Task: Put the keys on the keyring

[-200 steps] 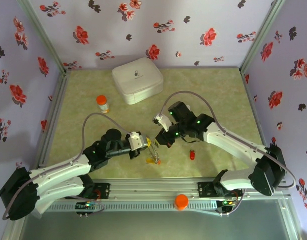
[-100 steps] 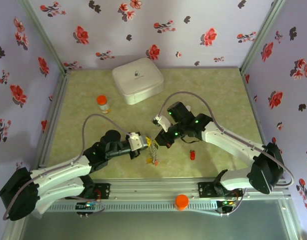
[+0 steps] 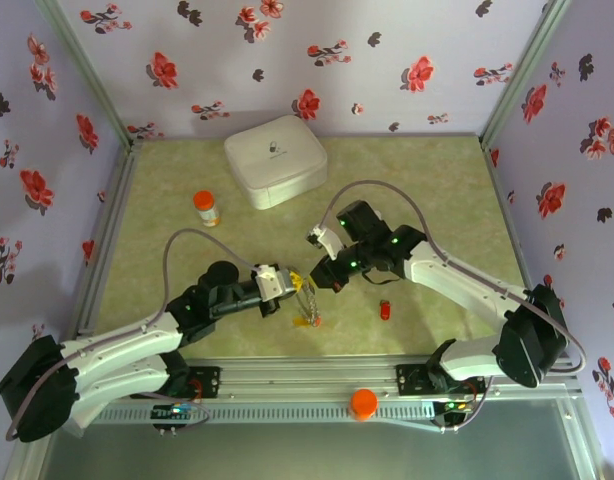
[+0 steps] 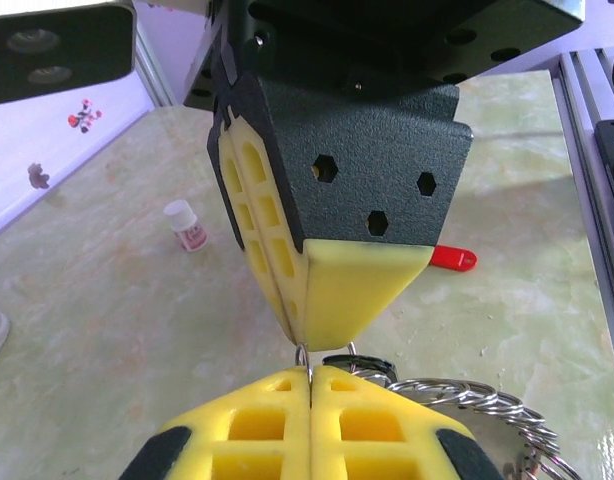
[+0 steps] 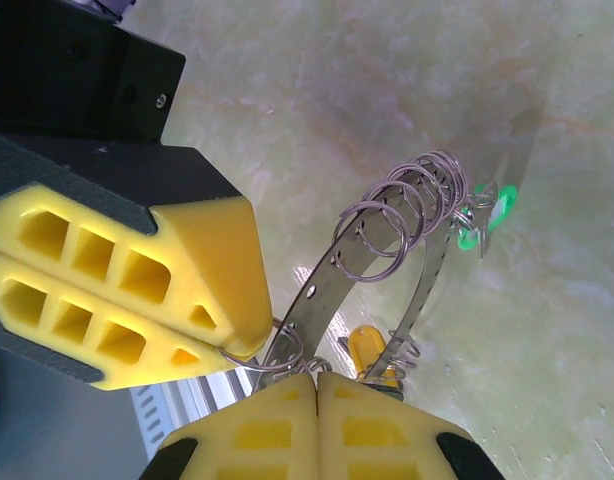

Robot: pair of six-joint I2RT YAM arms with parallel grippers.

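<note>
The keyring (image 5: pixel 339 262) is a perforated metal band loop strung with several small wire rings; it hangs upright between my two grippers near the table's front middle (image 3: pixel 307 302). My left gripper (image 4: pixel 309 372) is shut on one small wire ring of it. Tip to tip against it, my right gripper (image 5: pixel 317 380) is shut on the wire coils at the band's near end. On the ring hang a green key (image 5: pixel 490 214) and a yellow-orange key (image 5: pixel 371 350). A red key (image 3: pixel 386 310) lies loose on the mat, right of the grippers.
An orange-capped pill bottle (image 3: pixel 206 207) stands at mid left. A white rounded case (image 3: pixel 275 160) sits at the back. Flowered walls enclose the green mat, and a metal rail (image 3: pixel 317 378) runs along the front edge.
Both grippers keep their hold on the keyring. The two wrists have shifted only slightly, and the ring stays in about the same place.
</note>
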